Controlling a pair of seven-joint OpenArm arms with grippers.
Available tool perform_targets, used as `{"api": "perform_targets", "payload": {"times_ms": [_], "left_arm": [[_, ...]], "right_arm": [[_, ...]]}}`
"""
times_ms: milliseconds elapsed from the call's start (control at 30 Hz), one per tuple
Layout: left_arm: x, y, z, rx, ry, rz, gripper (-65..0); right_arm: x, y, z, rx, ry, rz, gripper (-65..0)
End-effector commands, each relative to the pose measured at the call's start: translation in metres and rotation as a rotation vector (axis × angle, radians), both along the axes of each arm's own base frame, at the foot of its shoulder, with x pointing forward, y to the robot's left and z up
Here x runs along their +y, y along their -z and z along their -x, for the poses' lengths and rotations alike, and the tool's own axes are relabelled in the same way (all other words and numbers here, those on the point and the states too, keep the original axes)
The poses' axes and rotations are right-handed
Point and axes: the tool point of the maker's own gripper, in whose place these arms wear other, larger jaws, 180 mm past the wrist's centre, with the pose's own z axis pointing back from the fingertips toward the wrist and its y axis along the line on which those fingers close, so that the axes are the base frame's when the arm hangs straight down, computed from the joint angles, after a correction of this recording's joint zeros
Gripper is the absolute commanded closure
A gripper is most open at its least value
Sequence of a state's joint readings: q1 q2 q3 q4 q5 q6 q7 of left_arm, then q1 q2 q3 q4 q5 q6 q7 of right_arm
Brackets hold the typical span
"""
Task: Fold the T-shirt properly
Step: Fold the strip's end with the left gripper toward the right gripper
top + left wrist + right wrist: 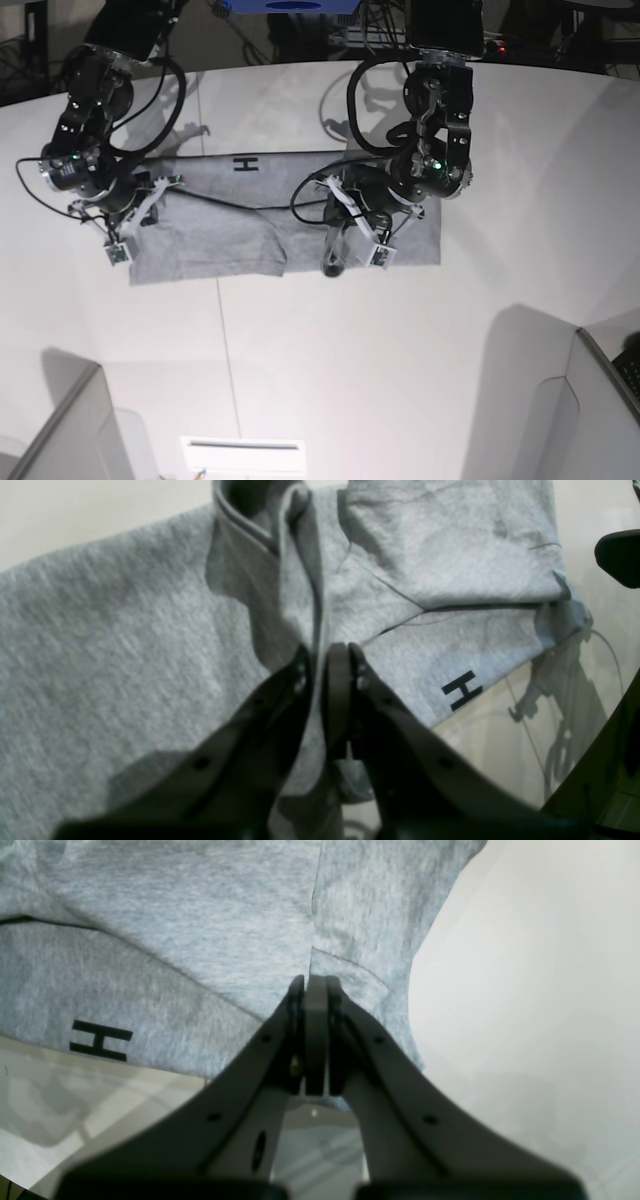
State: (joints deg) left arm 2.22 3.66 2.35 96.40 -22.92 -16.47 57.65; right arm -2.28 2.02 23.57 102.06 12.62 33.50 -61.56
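The heather-grey T-shirt (220,225) lies spread on the white table (330,370), partly folded, with a black letter H (245,163) showing near its far edge. My left gripper (320,655) is shut on a raised fold of the shirt (125,655); in the base view it (333,250) is at the shirt's middle front. My right gripper (312,982) is shut and empty above the shirt; in the base view it (152,195) is at the shirt's left end. The H also shows in the left wrist view (462,690) and the right wrist view (100,1040).
Grey partition panels stand at the near left (70,430) and near right (590,420) corners. A white strip (243,445) lies at the table's front edge. Cables and dark equipment (300,20) crowd the far edge behind the arms.
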Motion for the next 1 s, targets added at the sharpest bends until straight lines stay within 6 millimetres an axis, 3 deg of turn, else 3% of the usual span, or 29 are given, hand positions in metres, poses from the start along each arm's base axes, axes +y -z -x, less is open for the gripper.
{"api": "perform_targets", "payload": {"times_ms": [0,267,567,667,833,967], "left_arm": [[-0.006,-0.014,-0.009,-0.046,0.002,0.031,0.0],[-0.005,-0.014,-0.009,-0.046,0.002,0.030,-1.5],[-0.008,-0.014,-0.009,-0.046,0.005,0.034,-38.7],[-0.030,-0.016,-0.001,-0.049,0.077,0.039,-48.5],[-0.067,-0.022,0.015,-0.061,0.189,0.055,-52.0],[-0.060,-0.035,0.009,-0.105,0.171,0.055,-51.8]], "right_arm": [[-0.002,-0.013,-0.010,-0.052,-0.002,0.004,0.0],[-0.002,-0.013,-0.010,-0.052,-0.002,0.004,0.0],[-0.002,-0.013,-0.010,-0.052,-0.002,0.004,0.0],[-0.002,-0.014,-0.011,-0.055,-0.002,0.004,0.0],[-0.002,-0.014,-0.012,-0.056,-0.004,0.004,0.0],[-0.002,-0.014,-0.011,-0.055,-0.002,0.004,0.0]]}}
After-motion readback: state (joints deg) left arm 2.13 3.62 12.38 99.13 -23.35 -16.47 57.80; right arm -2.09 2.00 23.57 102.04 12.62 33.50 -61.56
